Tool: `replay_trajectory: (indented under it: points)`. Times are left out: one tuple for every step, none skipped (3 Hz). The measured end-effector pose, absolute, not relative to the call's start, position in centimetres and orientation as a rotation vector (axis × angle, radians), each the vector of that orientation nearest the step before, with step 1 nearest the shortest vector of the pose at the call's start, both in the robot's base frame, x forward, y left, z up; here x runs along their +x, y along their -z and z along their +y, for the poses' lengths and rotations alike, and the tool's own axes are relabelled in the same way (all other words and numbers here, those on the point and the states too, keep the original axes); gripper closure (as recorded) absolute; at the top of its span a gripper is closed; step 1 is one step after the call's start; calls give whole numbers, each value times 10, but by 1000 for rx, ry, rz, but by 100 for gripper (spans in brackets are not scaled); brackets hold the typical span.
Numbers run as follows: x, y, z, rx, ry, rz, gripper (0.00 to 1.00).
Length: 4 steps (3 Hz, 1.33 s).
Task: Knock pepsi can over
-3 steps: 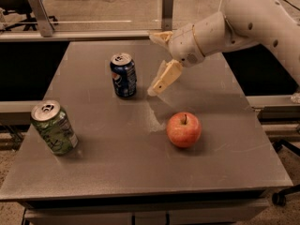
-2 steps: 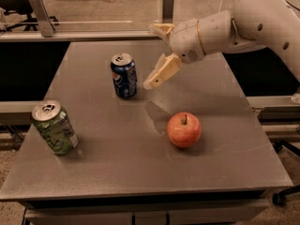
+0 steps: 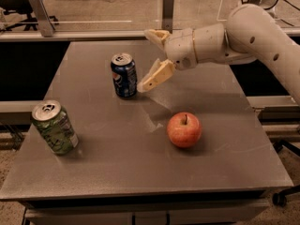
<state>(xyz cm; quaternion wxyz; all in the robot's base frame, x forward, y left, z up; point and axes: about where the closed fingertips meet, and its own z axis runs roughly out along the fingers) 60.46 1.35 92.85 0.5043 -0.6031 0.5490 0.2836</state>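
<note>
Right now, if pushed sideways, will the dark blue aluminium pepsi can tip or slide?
Probably tips: dark blue aluminium pepsi can stands upright, tall and narrow. Once down, the round body likely rolls. Gripper, jaws open, close beside it.

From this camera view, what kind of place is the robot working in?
Likely a robotics lab or test area: a plain grey table staging a pepsi can, green can and apple, with a metal railing behind. The open gripper hovers close beside the pepsi can.

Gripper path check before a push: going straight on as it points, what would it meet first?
Probably the pepsi can, standing just beyond the gripper, which hangs over the table; depth is uncertain.
</note>
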Motion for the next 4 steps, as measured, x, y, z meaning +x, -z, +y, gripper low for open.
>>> replay_trajectory:
  points:
    - [607,-923,31,-1417,-755,1281,0]
    - [606,-912,41,-1405,-795,1292,0]
    - [606,-898,49,-1382,-827,1320,18]
    - [605,-897,51,-1386,-831,1317,15]
